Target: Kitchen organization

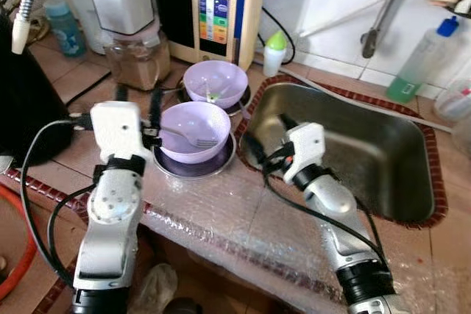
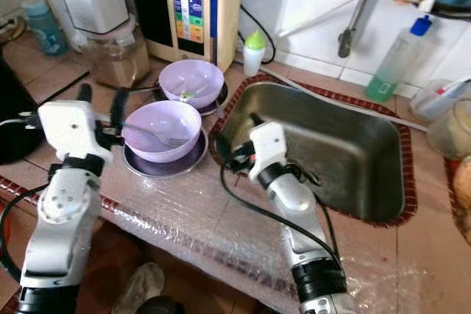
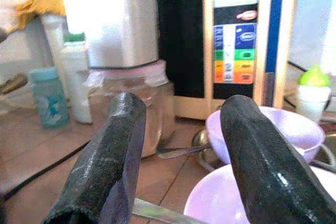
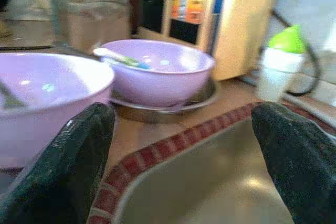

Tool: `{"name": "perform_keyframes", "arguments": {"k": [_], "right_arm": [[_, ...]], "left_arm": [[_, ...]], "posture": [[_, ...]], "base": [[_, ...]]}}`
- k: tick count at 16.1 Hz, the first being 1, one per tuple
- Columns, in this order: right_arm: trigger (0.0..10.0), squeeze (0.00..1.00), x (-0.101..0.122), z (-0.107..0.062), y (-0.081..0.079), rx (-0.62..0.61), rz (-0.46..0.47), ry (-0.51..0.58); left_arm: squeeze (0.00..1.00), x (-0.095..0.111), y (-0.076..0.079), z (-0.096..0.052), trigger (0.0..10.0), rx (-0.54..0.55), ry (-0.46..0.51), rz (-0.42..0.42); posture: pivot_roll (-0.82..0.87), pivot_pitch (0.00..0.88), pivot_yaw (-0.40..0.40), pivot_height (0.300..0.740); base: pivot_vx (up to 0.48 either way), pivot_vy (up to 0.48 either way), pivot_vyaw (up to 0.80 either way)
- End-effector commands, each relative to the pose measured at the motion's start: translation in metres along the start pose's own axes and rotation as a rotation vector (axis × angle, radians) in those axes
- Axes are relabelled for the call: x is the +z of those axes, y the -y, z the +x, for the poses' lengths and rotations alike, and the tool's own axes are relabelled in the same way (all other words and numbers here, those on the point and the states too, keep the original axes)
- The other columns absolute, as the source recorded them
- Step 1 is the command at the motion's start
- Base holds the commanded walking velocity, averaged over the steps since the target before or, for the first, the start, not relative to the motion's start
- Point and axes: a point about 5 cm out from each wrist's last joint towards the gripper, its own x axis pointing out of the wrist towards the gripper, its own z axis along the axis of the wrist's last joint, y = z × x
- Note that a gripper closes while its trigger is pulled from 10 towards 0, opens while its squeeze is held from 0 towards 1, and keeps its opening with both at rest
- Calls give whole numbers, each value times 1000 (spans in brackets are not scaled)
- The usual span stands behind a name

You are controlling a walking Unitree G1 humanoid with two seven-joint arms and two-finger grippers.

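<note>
Two lilac bowls stand on metal plates on the tiled counter, left of the steel sink (image 1: 368,156). The near bowl (image 1: 193,126) holds a fork (image 1: 193,138); the far bowl (image 1: 215,80) holds a green-handled utensil (image 4: 123,60). My left gripper (image 1: 138,98) is open just left of the near bowl, and its fingers (image 3: 107,166) point toward the appliances behind. My right gripper (image 1: 265,134) is open over the sink's left rim, right of the near bowl, with nothing between its fingers (image 4: 71,169).
A water purifier (image 1: 218,5) and a blender jar (image 1: 136,56) stand at the back. A small green-capped bottle (image 1: 274,51), a green liquid bottle (image 1: 418,64) and a teal bottle (image 1: 62,27) line the wall. A black appliance (image 1: 26,104) sits far left.
</note>
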Motion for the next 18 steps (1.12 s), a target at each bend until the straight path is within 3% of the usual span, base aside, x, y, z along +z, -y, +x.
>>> {"name": "perform_keyframes", "arguments": {"k": [1,8,12,14,16,17,18], "right_arm": [[10000,0,4,-1,4,-22,-13,17],[10000,0,2,-3,5,-65,-13,6],[10000,0,0,-2,5,-67,-15,0],[10000,0,-1,-1,4,-61,-17,-4],[10000,0,-1,1,4,-56,-18,-4],[10000,0,0,1,3,-52,-21,-2],[10000,0,0,1,4,-52,-22,-2]], "left_arm": [[0,7,3,1,10000,-16,28,22],[0,6,13,-5,10000,-56,26,51],[0,15,-9,-4,10000,76,68,54],[0,8,-27,-5,10000,188,2,-35],[0,-4,-30,-7,10000,215,-76,-132],[0,-14,-35,-9,10000,274,-138,-229],[0,-17,-37,-9,10000,290,-153,-254]], "posture": [[59,0,-15,740],[55,0,-10,740],[64,0,-16,740],[79,0,-29,740],[80,0,-31,740],[79,0,-31,740],[79,0,-31,740]], "base": [[0,0,0],[0,0,0],[0,0,0],[0,0,0],[0,0,0],[0,0,0],[0,0,0]]}}
